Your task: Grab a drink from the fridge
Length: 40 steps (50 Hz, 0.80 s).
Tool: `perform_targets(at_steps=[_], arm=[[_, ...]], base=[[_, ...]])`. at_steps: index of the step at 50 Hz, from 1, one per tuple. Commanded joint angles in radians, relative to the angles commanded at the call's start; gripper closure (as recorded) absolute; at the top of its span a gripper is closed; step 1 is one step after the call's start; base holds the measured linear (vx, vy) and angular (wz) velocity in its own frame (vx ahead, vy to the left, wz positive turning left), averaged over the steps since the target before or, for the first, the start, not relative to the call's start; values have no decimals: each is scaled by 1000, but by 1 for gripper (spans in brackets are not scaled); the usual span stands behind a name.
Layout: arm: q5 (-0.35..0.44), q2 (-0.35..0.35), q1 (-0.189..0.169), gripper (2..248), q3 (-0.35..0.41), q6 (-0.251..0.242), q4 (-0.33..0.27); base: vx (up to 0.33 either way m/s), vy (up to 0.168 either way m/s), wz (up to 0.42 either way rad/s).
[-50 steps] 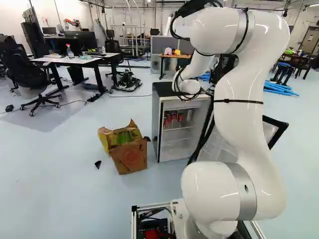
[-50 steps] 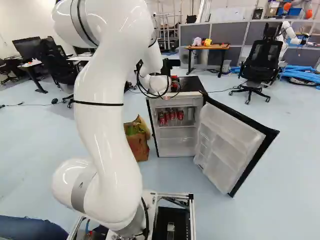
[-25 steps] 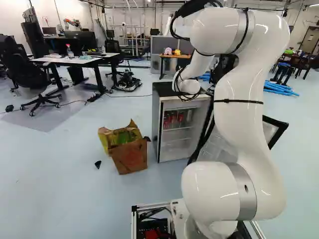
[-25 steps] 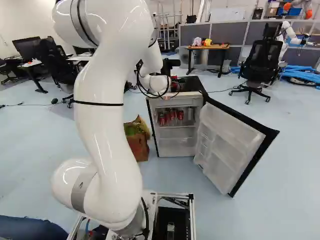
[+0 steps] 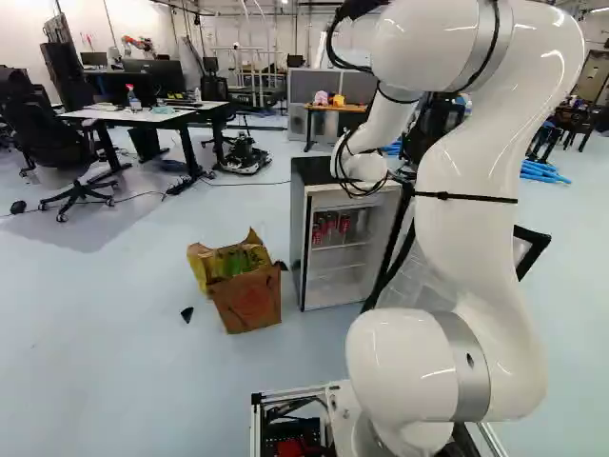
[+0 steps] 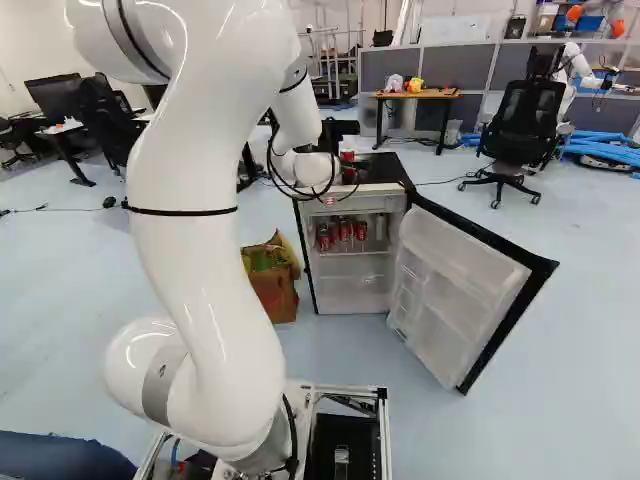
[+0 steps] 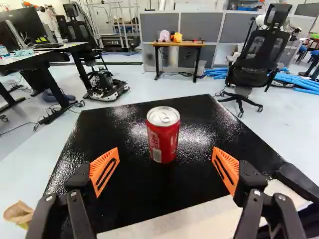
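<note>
1. We have the tool [image 6: 338,134] standing wide, its two orange pads [image 7: 103,170] well apart with nothing gripped.
2. Our drink, a red can [image 7: 163,137], stands upright on the black fridge top [image 7: 124,191]. It is ahead of the tool, lined up with the middle of the gap, and neither finger touches it.
3. Beneath that top we see the fridge [image 5: 298,233], its door [image 6: 465,290] swung open towards the right of the right base view.
4. Inside, more red cans [image 6: 343,231] stand side by side on an upper shelf [image 6: 352,252], with a pale can [image 6: 381,228] at the right end of the row in the right base view.
5. Our arm [image 6: 200,240] reaches forward from its base, its wrist by the fridge's upper front.
6. On the floor [image 5: 114,343], just beside the fridge at its left in the left base view, sits an open cardboard box [image 5: 249,303] with yellow and green inside.
7. Farther off, beyond the fridge, we see a wooden table [image 7: 174,44] bearing small objects, and an office chair [image 7: 253,57].
</note>
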Motion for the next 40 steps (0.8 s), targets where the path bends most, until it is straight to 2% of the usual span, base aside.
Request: perform_targets(at_steps=[16,40], arm=[[0,65,-17,3,80,0,0],[-2,109,-82,3,134,0,0]], base=[[0,0,0],[0,0,0]])
